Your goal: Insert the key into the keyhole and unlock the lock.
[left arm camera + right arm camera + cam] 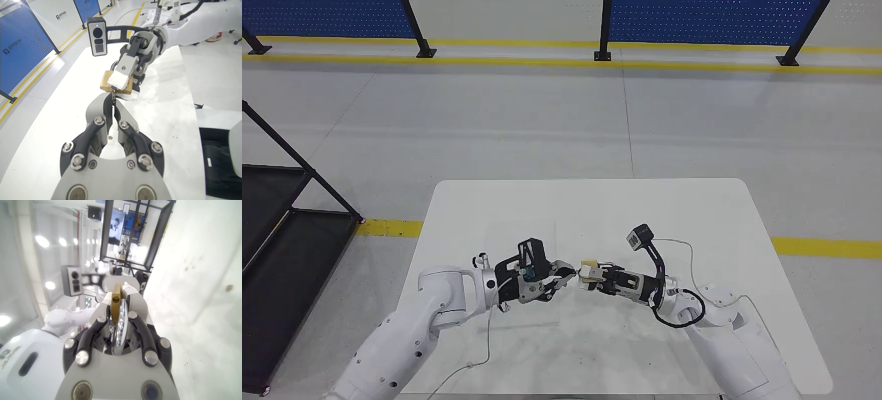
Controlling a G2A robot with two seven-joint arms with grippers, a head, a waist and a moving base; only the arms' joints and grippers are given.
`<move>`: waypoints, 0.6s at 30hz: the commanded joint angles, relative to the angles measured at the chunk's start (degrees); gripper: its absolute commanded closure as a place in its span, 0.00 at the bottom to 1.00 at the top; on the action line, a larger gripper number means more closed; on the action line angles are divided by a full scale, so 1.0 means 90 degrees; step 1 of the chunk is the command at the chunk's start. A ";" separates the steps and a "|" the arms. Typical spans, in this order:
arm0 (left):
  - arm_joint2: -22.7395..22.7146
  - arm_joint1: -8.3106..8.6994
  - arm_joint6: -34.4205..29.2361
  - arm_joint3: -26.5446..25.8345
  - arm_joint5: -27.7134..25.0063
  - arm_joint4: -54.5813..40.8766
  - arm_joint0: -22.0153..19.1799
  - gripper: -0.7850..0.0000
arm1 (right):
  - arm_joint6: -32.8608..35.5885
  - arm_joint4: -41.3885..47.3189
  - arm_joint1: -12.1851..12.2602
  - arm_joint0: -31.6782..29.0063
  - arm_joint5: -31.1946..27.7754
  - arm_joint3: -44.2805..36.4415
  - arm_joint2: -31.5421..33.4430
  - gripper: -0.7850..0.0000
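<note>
The left gripper (114,101), pinched shut on the key (114,93), has it in the keyhole at the bottom edge of the lock (106,80), which the right gripper (124,88) clamps; the shackle has sprung open, so no more pushing is needed.

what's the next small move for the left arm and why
Probably open the left gripper to let go: it is shut on the key, whose blade is in the keyhole of the unlocked brass padlock in the right gripper.
</note>
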 commanded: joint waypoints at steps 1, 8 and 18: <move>-0.0007 0.0002 0.0051 -0.0014 0.0001 0.0055 0.0015 1.00 | 0.0000 0.0000 0.0000 0.0000 0.0000 0.0000 0.0000 1.00; -0.0017 0.0007 0.0133 -0.0051 0.0019 0.0181 0.0055 1.00 | 0.0000 0.0000 0.0000 0.0000 0.0000 0.0000 0.0000 1.00; -0.0095 0.0016 0.0213 -0.0069 0.0122 0.0224 0.0136 0.22 | 0.0000 0.0000 0.0000 0.0000 0.0000 0.0000 0.0000 1.00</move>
